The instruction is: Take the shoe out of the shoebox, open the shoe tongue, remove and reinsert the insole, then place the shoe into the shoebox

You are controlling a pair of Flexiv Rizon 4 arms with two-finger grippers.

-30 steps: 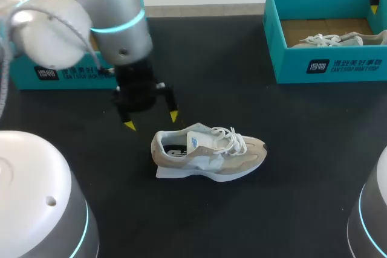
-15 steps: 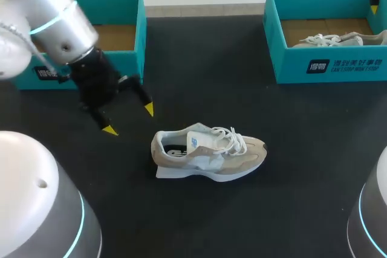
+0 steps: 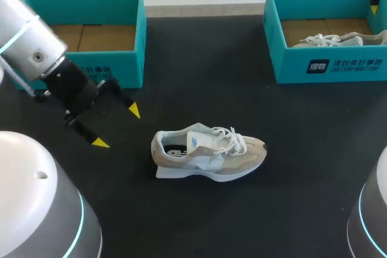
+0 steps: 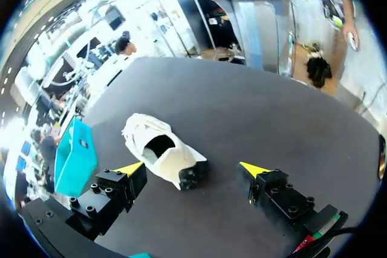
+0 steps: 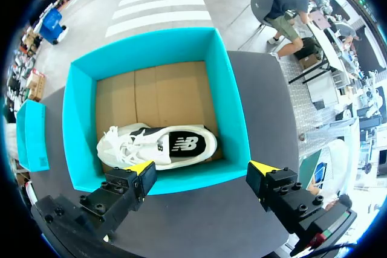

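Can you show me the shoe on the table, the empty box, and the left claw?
shoe (image 3: 208, 155), head view, on its side.
empty box (image 3: 84, 7), head view, on its back wall.
left gripper (image 3: 117, 127), head view, midway between its yellow tips.

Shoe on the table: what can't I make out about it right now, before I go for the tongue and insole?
- Insole: in the head view the opening of the shoe is small and dark; in the left wrist view it is only a black hole.
- Tongue: the laces cover only part of it in the head view; the left wrist view looks from the heel end, so it cannot be told apart there.
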